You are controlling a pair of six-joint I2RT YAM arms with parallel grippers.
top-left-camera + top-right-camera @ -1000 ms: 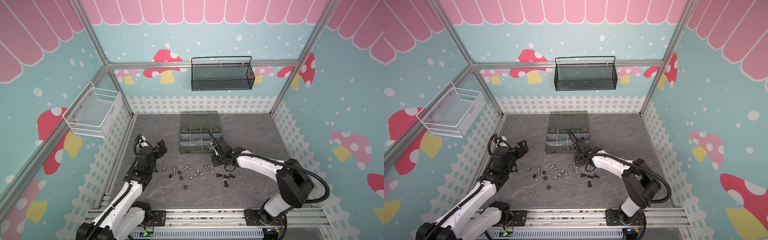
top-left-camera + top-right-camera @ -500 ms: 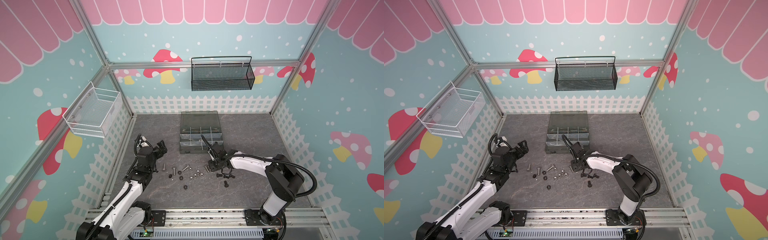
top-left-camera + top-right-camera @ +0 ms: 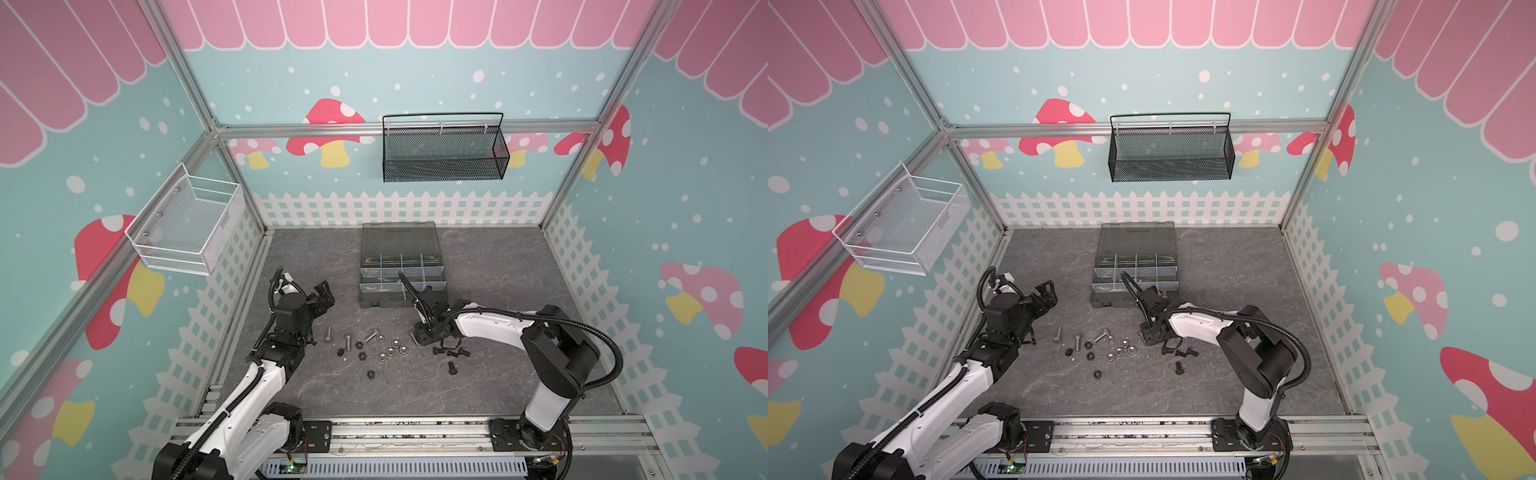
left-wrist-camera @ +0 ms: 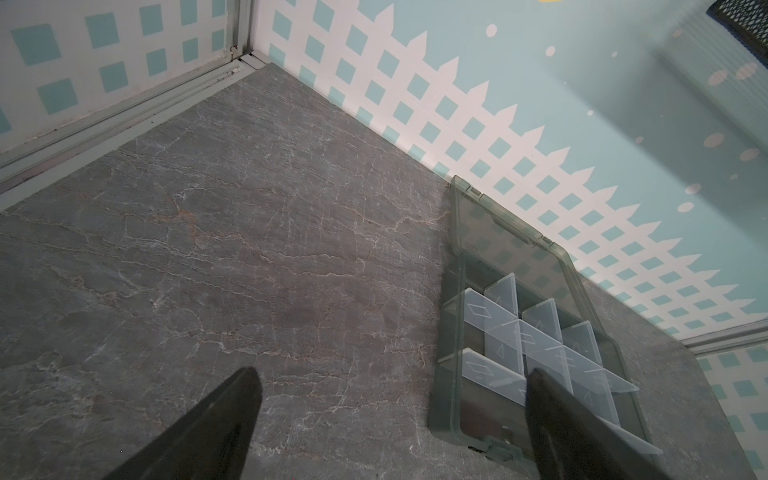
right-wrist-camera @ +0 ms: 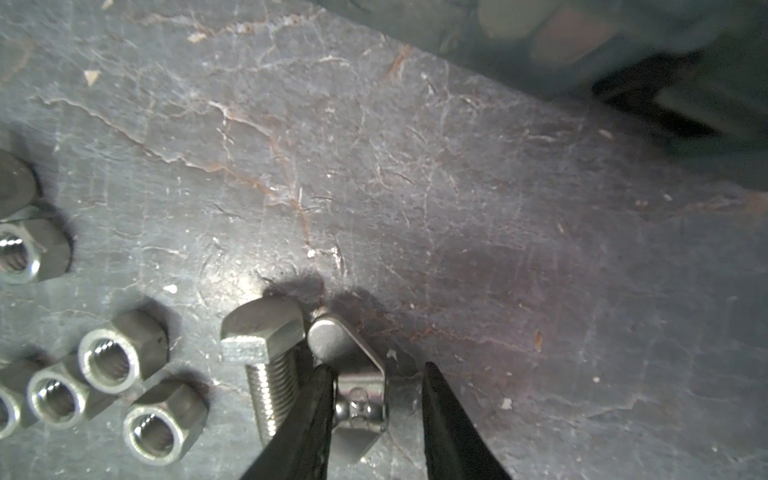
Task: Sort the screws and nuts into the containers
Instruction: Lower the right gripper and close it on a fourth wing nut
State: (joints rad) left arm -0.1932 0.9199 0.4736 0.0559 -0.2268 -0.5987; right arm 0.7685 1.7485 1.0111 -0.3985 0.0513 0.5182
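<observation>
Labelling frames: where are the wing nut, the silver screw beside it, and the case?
wing nut [image 5: 359, 384], right wrist view, on its hub.
screw [image 5: 259, 328], right wrist view, on its hex head.
case [image 3: 399, 241], in a top view, on its lid.

Grey stone-patterned tabletop [image 3: 498, 270]. An open organiser case [image 3: 376, 302] lies toward the far middle; nearer, silver screws [image 3: 347, 342] and nuts [image 3: 390, 351] lie scattered, with black screws [image 3: 452, 367] to their right.
</observation>
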